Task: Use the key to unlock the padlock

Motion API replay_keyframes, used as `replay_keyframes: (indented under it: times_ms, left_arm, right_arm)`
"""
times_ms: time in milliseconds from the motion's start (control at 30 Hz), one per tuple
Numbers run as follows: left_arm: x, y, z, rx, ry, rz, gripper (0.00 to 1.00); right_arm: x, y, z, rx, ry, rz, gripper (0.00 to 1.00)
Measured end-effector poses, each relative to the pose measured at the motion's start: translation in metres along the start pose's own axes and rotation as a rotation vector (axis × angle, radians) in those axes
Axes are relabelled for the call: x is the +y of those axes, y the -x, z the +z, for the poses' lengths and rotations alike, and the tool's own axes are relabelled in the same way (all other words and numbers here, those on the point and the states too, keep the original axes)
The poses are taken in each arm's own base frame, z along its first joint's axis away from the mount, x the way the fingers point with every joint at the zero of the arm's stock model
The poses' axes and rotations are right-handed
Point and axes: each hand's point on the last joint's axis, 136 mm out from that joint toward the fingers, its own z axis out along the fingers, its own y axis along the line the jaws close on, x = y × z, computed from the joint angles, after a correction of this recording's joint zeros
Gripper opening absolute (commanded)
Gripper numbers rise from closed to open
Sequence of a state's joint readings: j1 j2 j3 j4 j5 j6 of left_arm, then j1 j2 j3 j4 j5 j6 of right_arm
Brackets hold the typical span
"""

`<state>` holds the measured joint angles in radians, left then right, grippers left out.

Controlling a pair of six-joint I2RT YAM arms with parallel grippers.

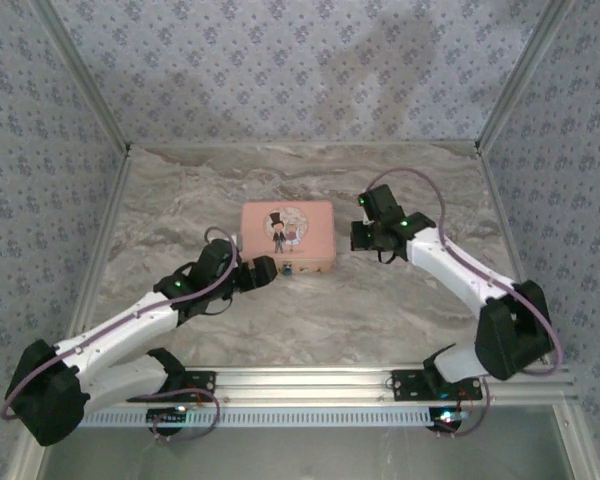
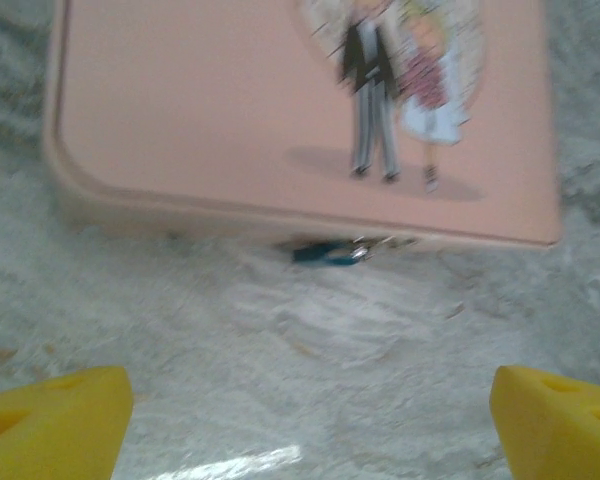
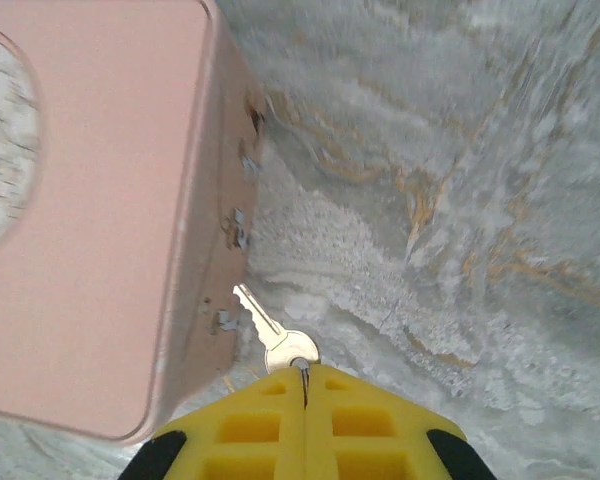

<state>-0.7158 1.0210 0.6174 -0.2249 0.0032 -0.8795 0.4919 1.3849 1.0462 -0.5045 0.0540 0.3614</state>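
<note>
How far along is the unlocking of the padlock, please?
Done: the right gripper is shut on the key. In hand: the key is held beside the pink box, away from the padlock, which the open left gripper faces. Left: inserting and turning the key.

Silver key (image 3: 267, 331) beside pink box (image 3: 100, 200), padlock (image 2: 328, 254) at front edge

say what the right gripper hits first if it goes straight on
Likely the side wall of the pink box: the key pinched in the right gripper leads, its tip close to that wall, though depth is unclear.
</note>
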Motion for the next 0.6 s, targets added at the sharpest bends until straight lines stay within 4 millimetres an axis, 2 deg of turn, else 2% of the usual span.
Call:
replay_keyframes:
  times_ms: [233,400,500,600]
  left_arm:
    - [-0.063,0.043,-0.027,-0.083,-0.161,0.051,0.86]
    - [-0.104,0.062,-0.042,-0.108,-0.283,0.079,0.76]
    - [-0.127,0.068,-0.046,-0.106,-0.354,0.089,0.72]
    - [-0.151,0.067,-0.048,-0.088,-0.425,0.107,0.71]
  right_arm:
    - [0.021,0.032,-0.076,-0.245,0.132,-0.063,0.00]
    - [0.040,0.043,-0.131,-0.420,0.234,-0.132,0.00]
    - [0.051,0.045,-0.148,-0.473,0.276,-0.164,0.00]
    - [0.063,0.042,-0.157,-0.493,0.312,-0.201,0.00]
